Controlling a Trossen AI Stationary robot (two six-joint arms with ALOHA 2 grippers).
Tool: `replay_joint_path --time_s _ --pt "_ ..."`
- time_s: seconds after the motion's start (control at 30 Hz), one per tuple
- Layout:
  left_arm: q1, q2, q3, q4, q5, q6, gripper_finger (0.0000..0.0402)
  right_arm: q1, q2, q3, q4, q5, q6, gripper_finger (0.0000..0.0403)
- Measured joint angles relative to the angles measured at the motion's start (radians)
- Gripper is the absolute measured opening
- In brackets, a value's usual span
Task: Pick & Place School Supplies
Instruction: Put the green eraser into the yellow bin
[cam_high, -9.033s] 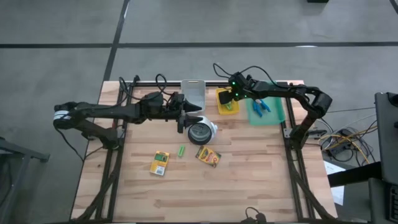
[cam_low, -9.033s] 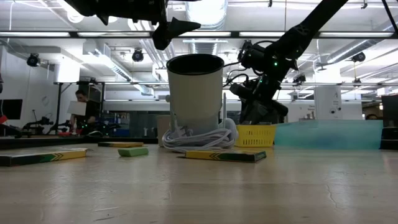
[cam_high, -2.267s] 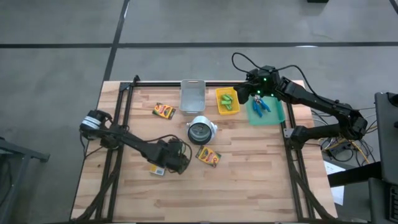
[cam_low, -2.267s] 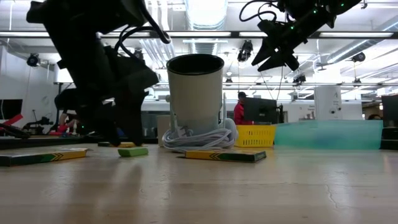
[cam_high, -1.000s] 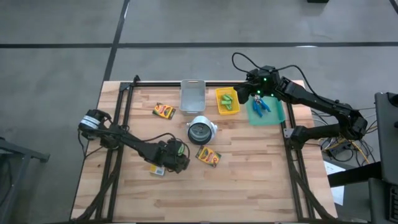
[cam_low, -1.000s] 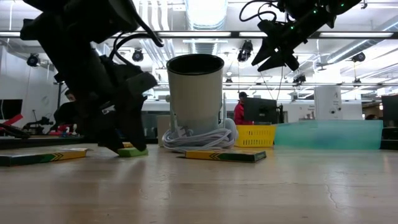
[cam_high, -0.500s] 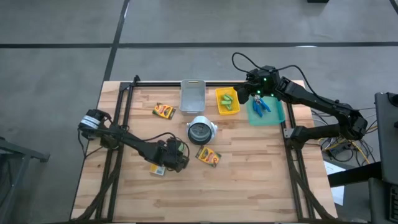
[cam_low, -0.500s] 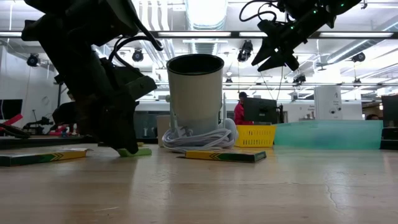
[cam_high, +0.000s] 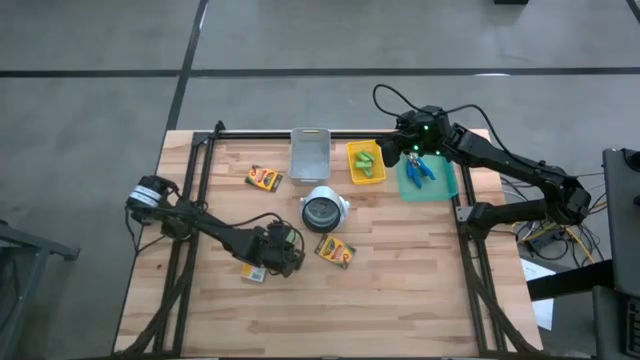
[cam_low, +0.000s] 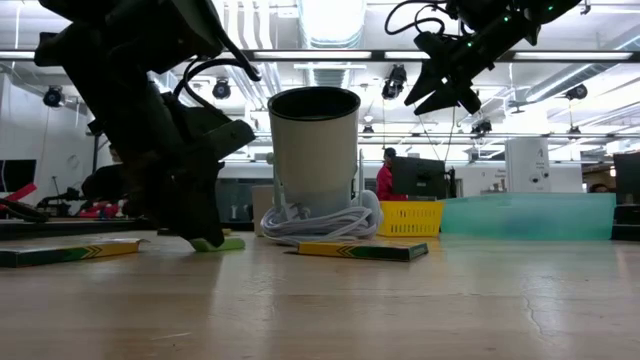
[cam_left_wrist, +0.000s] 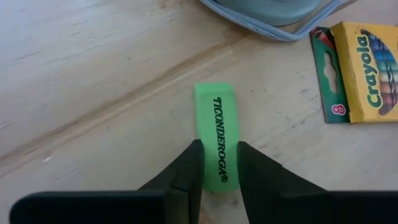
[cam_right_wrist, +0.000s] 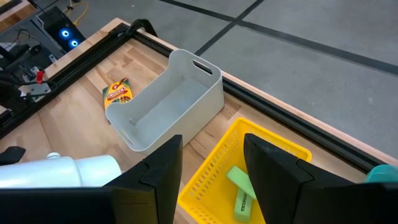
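From above, the left claw (cam_high: 288, 256) is reaching down onto the near-left part of the wooden table (cam_high: 400, 300), just right of a crayon box (cam_high: 254, 270) lying flat, while a second crayon box (cam_high: 335, 251) is lying right of it and a third (cam_high: 264, 179) is sitting farther back on the left. The right claw (cam_high: 397, 152) is hovering at the far side over the yellow basket (cam_high: 354, 176), which is holding green erasers (cam_high: 366, 163); right of it the teal tray (cam_high: 445, 182) is carrying the blue-handled scissors (cam_high: 419, 168), and the grey bin (cam_high: 310, 152) is standing left of the basket. From table level, the left claw is pressing on a green eraser (cam_low: 212, 243) on the table, left of the white cup (cam_low: 314, 150) ringed by a coiled cable (cam_low: 320, 222). Through the left wrist camera, its two fingers (cam_left_wrist: 186, 171) are closing narrowly on the sides of that eraser (cam_left_wrist: 216, 143), which is lying flat on the wood. Through the right wrist camera, the right claw's fingers (cam_right_wrist: 163, 163) are standing apart, holding nothing, above the basket (cam_right_wrist: 211, 173).
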Motion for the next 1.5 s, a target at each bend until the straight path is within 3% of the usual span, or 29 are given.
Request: replay_joint_path --time_s 0.63,0.93,1.17,1.33,1.5 --pt "0.002 -0.156 0.0 -0.092 -0.015 0.016 0.0086 0.0 0.0 0.0 0.0 0.0 0.0 0.0164" --pt "0.002 -0.436 0.0 -0.205 -0.027 0.137 0.0086 0.0 0.0 0.0 0.0 -0.001 0.0 0.0164" --pt "0.002 -0.67 0.0 0.016 -0.044 0.389 0.0086 0.001 0.0 0.0 0.0 -0.015 -0.077 0.0164" --pt "0.002 -0.741 0.001 0.215 -0.041 0.618 0.0086 0.001 0.0 0.0 0.01 -0.182 -0.23 0.0164" --pt "0.029 -0.752 0.001 0.266 0.046 0.666 0.0086 0.009 0.0 0.0 0.018 -0.381 -0.378 0.0164"
